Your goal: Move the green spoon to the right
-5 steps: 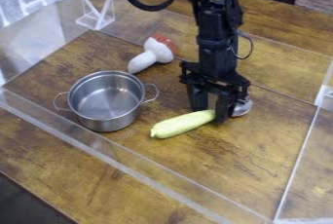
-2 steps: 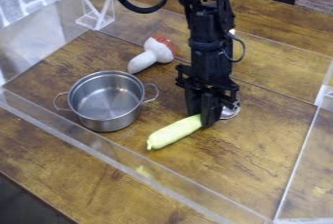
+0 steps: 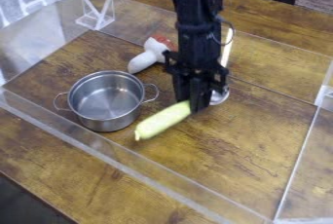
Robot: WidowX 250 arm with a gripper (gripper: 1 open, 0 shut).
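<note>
The green spoon point(image 3: 164, 121) has a thick yellow-green handle and hangs above the wooden table point(image 3: 247, 150), tilted with its handle end down to the lower left. My gripper point(image 3: 196, 99) points straight down and is shut on the spoon near its bowl end. A bit of the shiny bowl point(image 3: 220, 96) shows just right of the fingers. The spoon's free end hovers close to the right side of the pot.
A steel pot point(image 3: 107, 99) with two handles stands left of the spoon. A white mushroom-shaped thing with a red cap point(image 3: 152, 53) lies behind the gripper. Clear plastic walls point(image 3: 156, 174) run along the front and right. A clear rack point(image 3: 93, 14) stands at the back left.
The gripper closed on the spoon, which lay flat on the table, then rose and shifted left. The spoon now hangs tilted off the table.
</note>
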